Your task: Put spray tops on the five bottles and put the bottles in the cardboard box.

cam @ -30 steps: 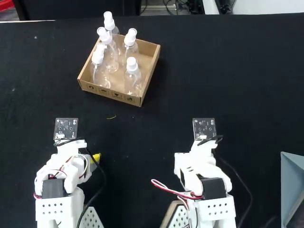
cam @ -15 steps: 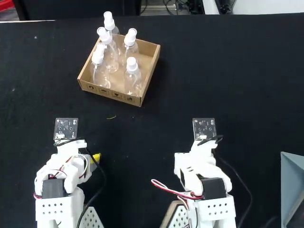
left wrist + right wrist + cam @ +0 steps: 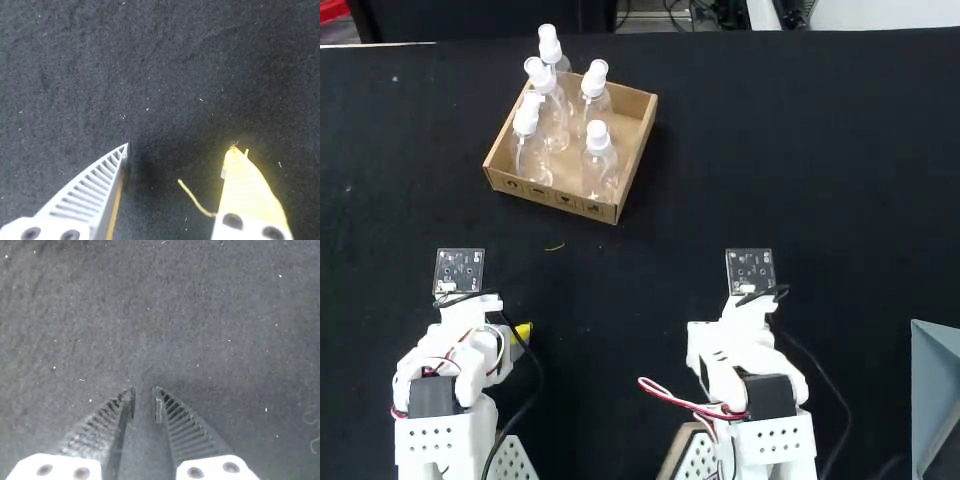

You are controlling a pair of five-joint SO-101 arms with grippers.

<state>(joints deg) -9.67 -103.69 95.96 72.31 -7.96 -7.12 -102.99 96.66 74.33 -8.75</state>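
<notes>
All five spray bottles (image 3: 598,155) stand upright in the cardboard box (image 3: 555,198), packed close, each with its white spray top (image 3: 595,72) on, so the task looks finished. That likely explains the arms: both sit folded back over their bases, tips down at the black table cloth (image 3: 800,150), holding nothing. The left gripper (image 3: 180,149) is spread wide, white finger (image 3: 102,185) and yellow finger (image 3: 247,185) well apart with bare cloth between; a loose yellow thread (image 3: 192,200) hangs off the yellow one. The right gripper (image 3: 144,390) is nearly pressed together, a thin slit between the tips, pinching nothing. The box is well ahead of the left gripper, and ahead and off to the left of the right one, well apart from both. Parked pose, judged done; nothing left to grasp.
</notes>
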